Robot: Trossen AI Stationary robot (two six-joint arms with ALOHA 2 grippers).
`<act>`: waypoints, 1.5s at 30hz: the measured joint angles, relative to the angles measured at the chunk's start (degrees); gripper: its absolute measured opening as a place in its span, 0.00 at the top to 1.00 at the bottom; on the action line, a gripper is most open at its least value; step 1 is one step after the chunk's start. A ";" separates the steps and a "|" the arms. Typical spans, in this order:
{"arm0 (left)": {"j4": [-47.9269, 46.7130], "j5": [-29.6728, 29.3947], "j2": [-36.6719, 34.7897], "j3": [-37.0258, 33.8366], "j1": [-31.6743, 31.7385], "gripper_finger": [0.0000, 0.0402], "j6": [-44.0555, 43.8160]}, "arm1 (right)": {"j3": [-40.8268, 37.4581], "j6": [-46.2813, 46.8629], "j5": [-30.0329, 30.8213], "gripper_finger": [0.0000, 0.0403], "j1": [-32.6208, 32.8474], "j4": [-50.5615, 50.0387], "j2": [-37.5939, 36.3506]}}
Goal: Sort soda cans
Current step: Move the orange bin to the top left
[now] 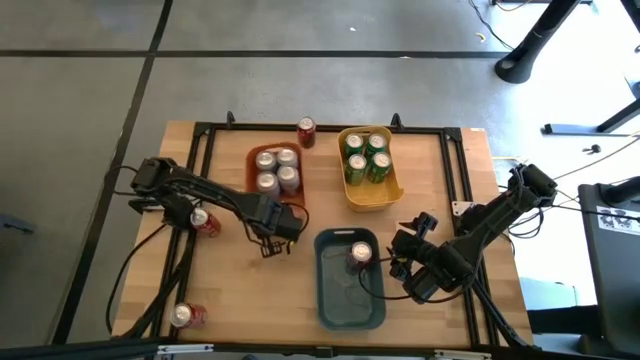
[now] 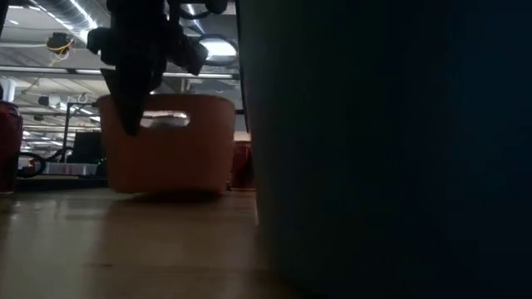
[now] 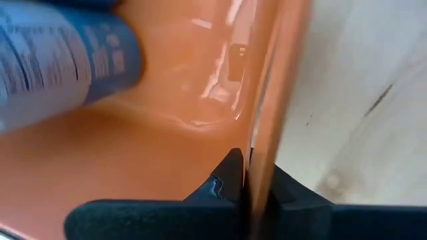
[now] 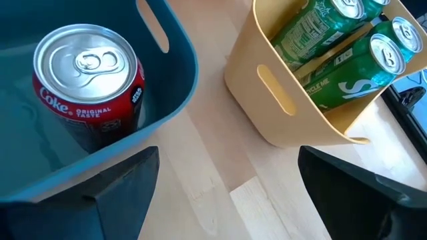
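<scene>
Four silver cans [image 1: 278, 170] in orange bin [image 1: 256, 158] | left claw [image 1: 284, 226] pinching its wall | right claw [image 1: 398, 262] spread

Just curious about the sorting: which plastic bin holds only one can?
The blue-grey plastic bin, nearest the table's front edge: one red soda can stands inside; the others hold four each.
</scene>
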 joint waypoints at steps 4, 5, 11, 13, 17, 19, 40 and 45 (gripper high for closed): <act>-0.54 -1.09 -0.26 -1.92 0.78 0.99 -0.32 | 0.00 -0.01 -0.01 0.11 0.00 0.14 0.01; -0.51 -1.37 -0.33 -2.48 1.02 0.99 -0.17 | 0.00 -0.01 -0.01 0.11 -0.01 0.15 0.01; -1.77 -2.25 -0.76 -6.22 3.10 0.99 3.17 | 0.02 -0.11 0.00 0.11 -0.02 0.12 0.01; -2.48 -3.42 -0.79 -7.10 3.63 0.99 5.09 | 0.02 -0.11 0.01 0.11 0.00 0.12 0.01; -3.34 -4.20 -0.75 -7.89 4.92 0.99 8.81 | 0.02 -0.13 0.01 0.11 -0.01 0.12 0.01; -4.22 -4.48 -0.63 -7.97 5.51 0.99 10.41 | 0.02 -0.13 -0.01 0.11 0.00 0.10 0.01; -11.73 -6.39 -0.37 -8.21 10.19 0.68 13.81 | 0.02 -0.39 -0.01 0.11 -0.04 0.10 0.01; -15.23 -6.41 -0.39 -6.44 9.26 0.53 12.69 | 0.02 -2.09 -0.01 0.11 -0.06 0.08 0.01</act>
